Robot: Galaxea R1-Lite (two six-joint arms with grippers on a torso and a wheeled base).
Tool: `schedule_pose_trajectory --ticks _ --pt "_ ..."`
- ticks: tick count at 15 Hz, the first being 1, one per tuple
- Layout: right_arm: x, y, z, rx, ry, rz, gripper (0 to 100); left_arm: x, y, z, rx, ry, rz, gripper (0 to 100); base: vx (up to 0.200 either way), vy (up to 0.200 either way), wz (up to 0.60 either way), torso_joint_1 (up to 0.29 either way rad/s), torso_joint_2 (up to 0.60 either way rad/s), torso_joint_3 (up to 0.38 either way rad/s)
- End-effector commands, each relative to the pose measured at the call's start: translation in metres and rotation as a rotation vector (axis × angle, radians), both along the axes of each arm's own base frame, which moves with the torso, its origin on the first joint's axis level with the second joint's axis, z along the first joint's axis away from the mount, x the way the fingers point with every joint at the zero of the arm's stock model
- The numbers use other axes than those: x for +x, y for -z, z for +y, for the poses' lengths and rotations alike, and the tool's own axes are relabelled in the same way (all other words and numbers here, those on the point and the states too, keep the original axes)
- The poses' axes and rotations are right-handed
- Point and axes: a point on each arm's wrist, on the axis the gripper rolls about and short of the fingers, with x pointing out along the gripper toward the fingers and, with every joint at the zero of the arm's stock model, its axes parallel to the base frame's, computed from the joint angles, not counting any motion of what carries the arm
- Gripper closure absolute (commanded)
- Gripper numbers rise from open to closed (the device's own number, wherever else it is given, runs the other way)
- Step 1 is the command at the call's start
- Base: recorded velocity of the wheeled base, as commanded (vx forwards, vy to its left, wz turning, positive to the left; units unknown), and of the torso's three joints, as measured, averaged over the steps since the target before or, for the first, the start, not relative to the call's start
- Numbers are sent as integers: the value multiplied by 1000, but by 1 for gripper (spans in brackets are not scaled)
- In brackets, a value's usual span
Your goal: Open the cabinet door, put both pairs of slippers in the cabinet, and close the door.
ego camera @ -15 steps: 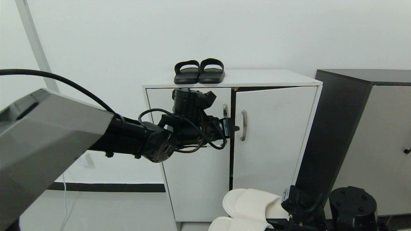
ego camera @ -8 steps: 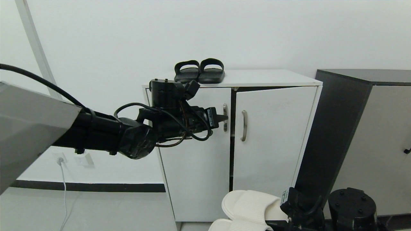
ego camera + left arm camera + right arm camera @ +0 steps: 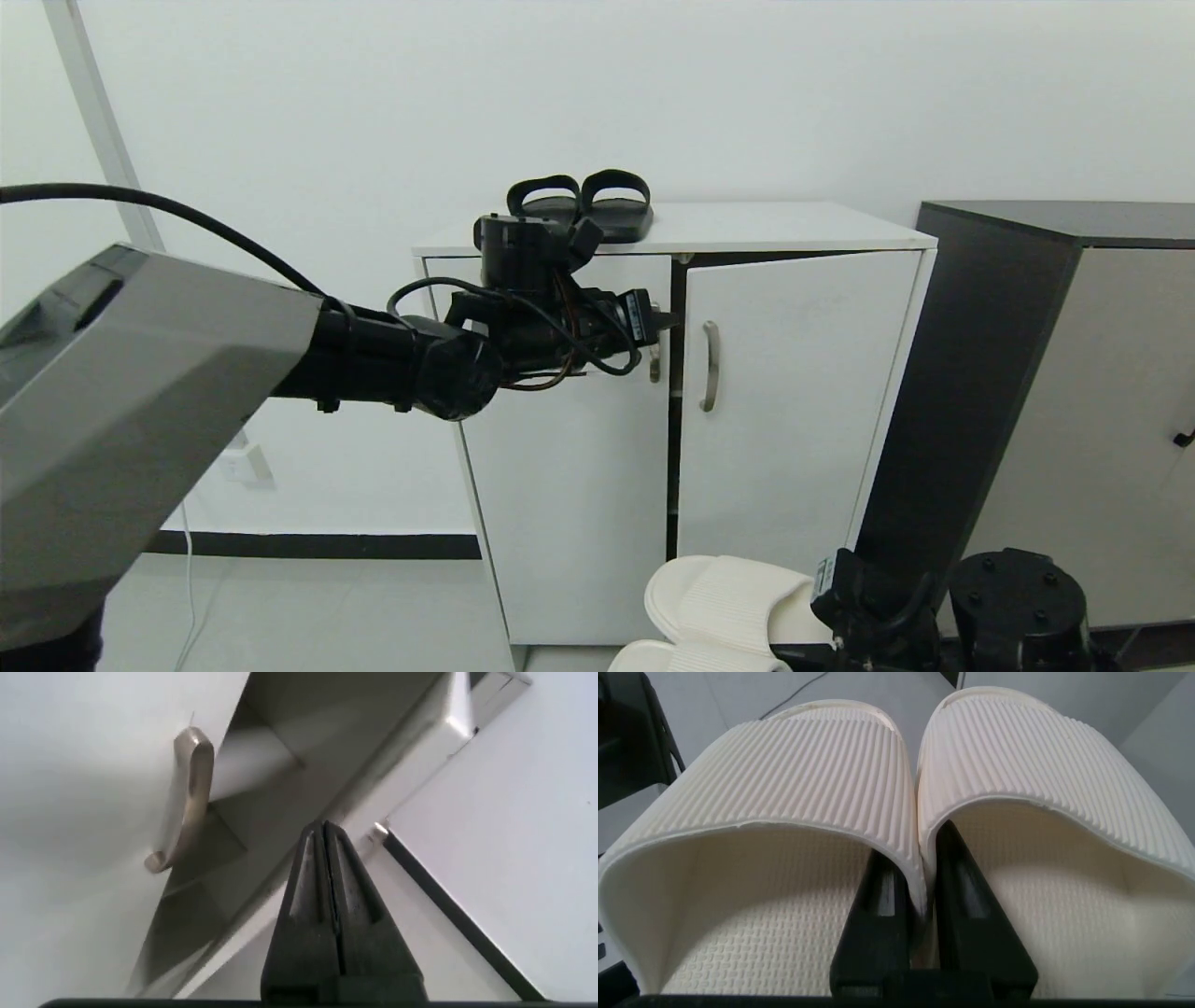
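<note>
Hovering fingers-together, the left gripper (image 3: 667,320) sits just beside a curved metal door handle (image 3: 182,793) on the white two-door cabinet (image 3: 794,226), whose right door (image 3: 784,401) stands barely ajar, so opening looks unfinished. Up top sit the black strap slippers (image 3: 579,203); the right gripper (image 3: 920,859) is clamped on the cream ribbed slippers (image 3: 724,588) low by the cabinet's foot, with a dark cabinet (image 3: 943,392) likely crowding that door's swing.
</note>
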Motion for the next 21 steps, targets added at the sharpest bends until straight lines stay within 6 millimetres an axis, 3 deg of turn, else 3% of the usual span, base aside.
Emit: schedule_pose_trajectory --ticks 1,7,11,14,15,16,19,20,21 --pt "0 1 0 -2 -2 1 100 11 7 -6 -13 -2 16 100 0 0 0 0 0 0" --pt "0 2 1 -8 -4 5 100 22 13 -23 -35 16 6 100 0 0 0 0 0 0" --pt "0 3 1 -10 -4 7 100 13 16 -36 -29 19 20 100 -100 0 0 -1 2 0" --pt "0 4 2 -11 -8 8 100 -19 18 -61 -9 25 10 100 -200 0 0 2 2 4" --pt "-1 5 3 -17 -12 14 100 -53 17 -76 -20 95 -14 100 -200 0 0 2 2 2" --pt "-1 5 3 -17 -13 14 100 -70 14 -81 -32 129 -28 100 -200 0 0 2 2 -2" --pt "-2 6 2 -19 -16 12 100 -78 7 -73 -34 120 -35 100 -133 0 0 3 2 2" --pt "-2 5 2 -16 -18 2 100 -74 3 -61 -36 77 -41 100 0 0 0 0 0 0" --pt "-2 5 2 -12 -19 -6 100 -72 -2 -36 -32 7 -45 100 0 0 0 0 0 0"
